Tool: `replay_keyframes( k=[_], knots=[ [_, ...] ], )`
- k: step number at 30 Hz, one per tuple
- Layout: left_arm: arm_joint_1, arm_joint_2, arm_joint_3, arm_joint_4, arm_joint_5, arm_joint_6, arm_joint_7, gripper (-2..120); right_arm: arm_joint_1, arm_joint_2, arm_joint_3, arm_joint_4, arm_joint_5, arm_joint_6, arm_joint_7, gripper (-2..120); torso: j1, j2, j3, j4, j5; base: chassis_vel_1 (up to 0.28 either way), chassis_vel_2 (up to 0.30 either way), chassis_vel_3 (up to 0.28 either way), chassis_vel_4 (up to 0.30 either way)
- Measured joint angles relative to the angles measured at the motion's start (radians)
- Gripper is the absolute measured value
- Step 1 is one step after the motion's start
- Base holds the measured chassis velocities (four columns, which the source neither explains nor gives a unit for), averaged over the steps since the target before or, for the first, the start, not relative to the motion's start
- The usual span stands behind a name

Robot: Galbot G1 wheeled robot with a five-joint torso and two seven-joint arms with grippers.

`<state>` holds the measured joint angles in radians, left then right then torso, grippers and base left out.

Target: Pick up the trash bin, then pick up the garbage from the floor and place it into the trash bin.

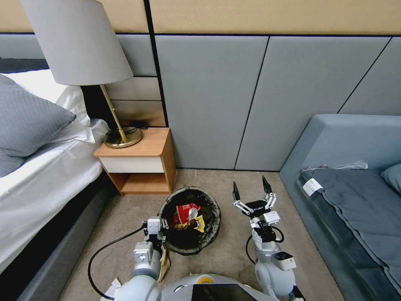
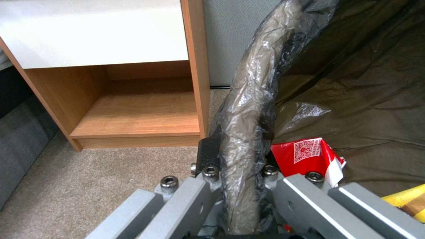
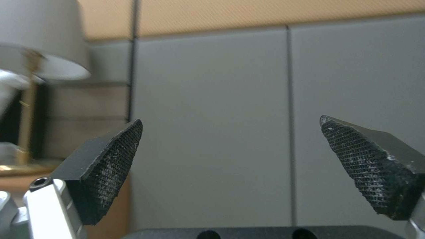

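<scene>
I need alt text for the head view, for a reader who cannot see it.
The left gripper is shut on the rim of the trash bin, which holds red and yellow wrappers. The right gripper is open beside the bin, above the floor.

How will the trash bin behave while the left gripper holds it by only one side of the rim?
The trash bin, pinched by the left gripper at one rim point, will probably tilt. Its glossy bag liner may slip. Few wrappers inside suggest it is light.
</scene>
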<state>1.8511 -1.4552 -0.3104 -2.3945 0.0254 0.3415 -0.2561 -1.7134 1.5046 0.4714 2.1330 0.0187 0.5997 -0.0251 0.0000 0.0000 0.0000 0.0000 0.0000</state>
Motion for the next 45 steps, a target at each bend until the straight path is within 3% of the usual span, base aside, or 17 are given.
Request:
replay_keyframes(
  k=[45],
  knots=[
    [-0.005,-0.002,0.0,-0.011,-0.011,0.008,0.013,0,0.027,0.007,0.006,-0.031,-0.02,-0.013,-0.025,100,0.0,0.0,0.0,0.0,0.0,0.031,0.03,0.031,0.031]
  ],
)
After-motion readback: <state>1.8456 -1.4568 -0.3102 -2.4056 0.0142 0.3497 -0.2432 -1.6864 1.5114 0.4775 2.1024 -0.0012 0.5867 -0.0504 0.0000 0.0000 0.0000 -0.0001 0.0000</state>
